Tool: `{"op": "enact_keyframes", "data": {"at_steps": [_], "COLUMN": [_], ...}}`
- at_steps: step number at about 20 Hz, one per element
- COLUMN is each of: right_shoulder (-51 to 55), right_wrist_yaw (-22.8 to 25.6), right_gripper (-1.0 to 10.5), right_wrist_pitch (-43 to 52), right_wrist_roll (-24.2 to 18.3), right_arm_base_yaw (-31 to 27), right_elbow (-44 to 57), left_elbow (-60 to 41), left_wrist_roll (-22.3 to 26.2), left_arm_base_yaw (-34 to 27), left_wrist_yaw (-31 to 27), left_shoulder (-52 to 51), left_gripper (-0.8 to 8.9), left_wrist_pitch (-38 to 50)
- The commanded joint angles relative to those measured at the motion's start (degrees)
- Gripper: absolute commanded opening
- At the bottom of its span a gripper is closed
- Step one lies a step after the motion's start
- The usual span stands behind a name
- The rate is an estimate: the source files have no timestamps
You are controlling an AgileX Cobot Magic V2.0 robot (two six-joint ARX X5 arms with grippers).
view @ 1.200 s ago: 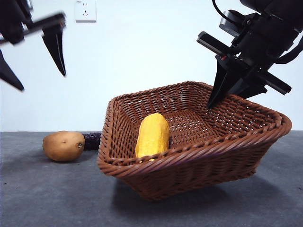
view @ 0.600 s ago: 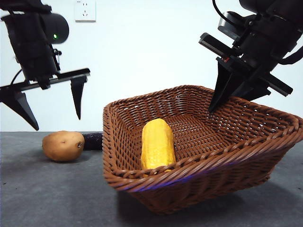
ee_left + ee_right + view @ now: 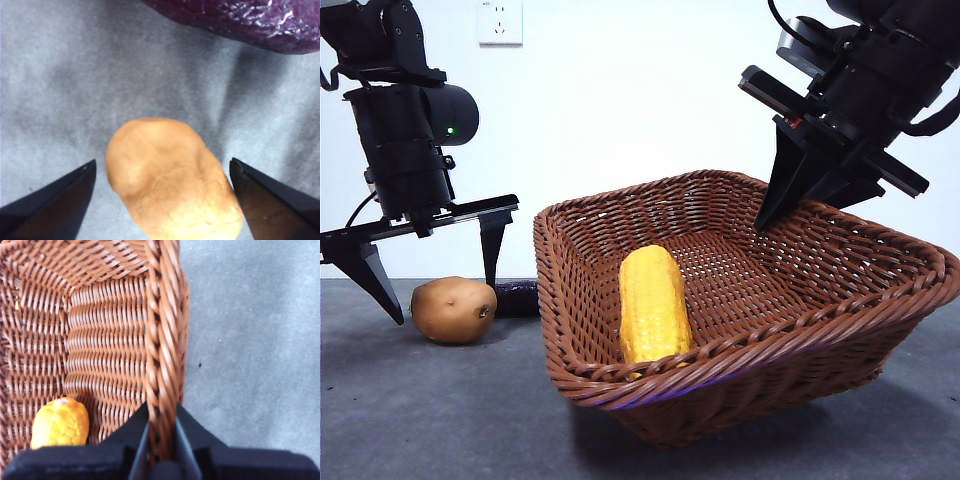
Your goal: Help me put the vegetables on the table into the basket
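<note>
Your left hand point(image 3: 425, 262) spread wide over the potato point(image 3: 454, 310) on the surface point(image 3: 430, 410), eggplant point(image 3: 240, 20) just beyond, your right hand point(image 3: 161, 440) clamped on the basket point(image 3: 750, 345) rim, corn point(image 3: 653, 303) lying inside

Wall: a plain white wall point(image 3: 620, 110) fills the far side of the scene, smooth and bare apart from one fitting.
Outlet: a white socket plate point(image 3: 500, 22) sits high on the wall, toward the left, partly cut by the picture's top edge.
Table: a dark grey, matte, faintly mottled table point(image 3: 430, 410) stretches from the near edge to the foot of the wall, meeting it in a straight level line.
Light: even and soft, with the wall bright and without glare; diffuse dark shadows lie on the grey surface.
Surface detail: in the right wrist view the grey shows a few tiny dark and pale specks.
</note>
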State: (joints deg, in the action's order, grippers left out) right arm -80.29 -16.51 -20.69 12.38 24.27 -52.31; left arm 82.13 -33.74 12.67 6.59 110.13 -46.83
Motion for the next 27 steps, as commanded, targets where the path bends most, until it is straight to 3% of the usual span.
{"op": "enact_keyframes", "data": {"at_steps": [1, 3, 4, 7, 9, 13, 18, 22, 27], "right_shoulder": [0.4, 0.4, 0.4, 0.4, 0.4, 0.4, -0.2, -1.4, -2.1], "right_wrist_yaw": [-0.4, -0.4, -0.4, -0.4, -0.1, 2.0, 1.9, 0.4, -1.8], "right_gripper": [-0.2, -0.2, -0.2, -0.2, -0.2, -0.2, -0.2, -0.2, -0.2], "right_wrist_pitch": [1.0, 1.0, 1.0, 0.4, -1.0, -2.1, 0.0, 4.7, 5.8], "right_wrist_roll": [-0.1, -0.1, -0.1, 0.0, 0.0, 2.3, 8.3, 13.2, 14.1], "right_arm_base_yaw": [0.0, 0.0, 0.0, 0.0, 0.0, 0.0, 0.0, 0.2, 0.2], "right_elbow": [0.1, 0.1, 0.1, 0.1, 0.1, 0.1, 0.1, 0.1, 0.1], "left_elbow": [-0.2, -0.2, -0.2, -0.2, -0.2, -0.2, -0.2, -0.2, -0.2], "left_wrist_roll": [-0.6, 0.0, -0.1, 2.7, 8.5, 24.2, 35.7, 35.3, 35.5], "left_arm_base_yaw": [0.1, 0.2, 0.4, 1.0, 1.0, -0.8, -0.3, 10.5, 25.9], "left_wrist_yaw": [-0.1, 1.5, 2.5, 3.2, 5.9, 5.9, 19.5, 20.5, 17.7], "left_shoulder": [0.8, 0.8, 0.8, 0.8, 0.2, -8.0, -26.5, -36.5, -32.0], "left_gripper": [3.18, 0.47, -0.14, -0.08, -0.08, -0.08, -0.08, -0.08, -0.08], "left_wrist_pitch": [0.0, 0.0, 0.1, 1.2, 2.5, 2.3, -0.1, -0.5, 1.2]}}
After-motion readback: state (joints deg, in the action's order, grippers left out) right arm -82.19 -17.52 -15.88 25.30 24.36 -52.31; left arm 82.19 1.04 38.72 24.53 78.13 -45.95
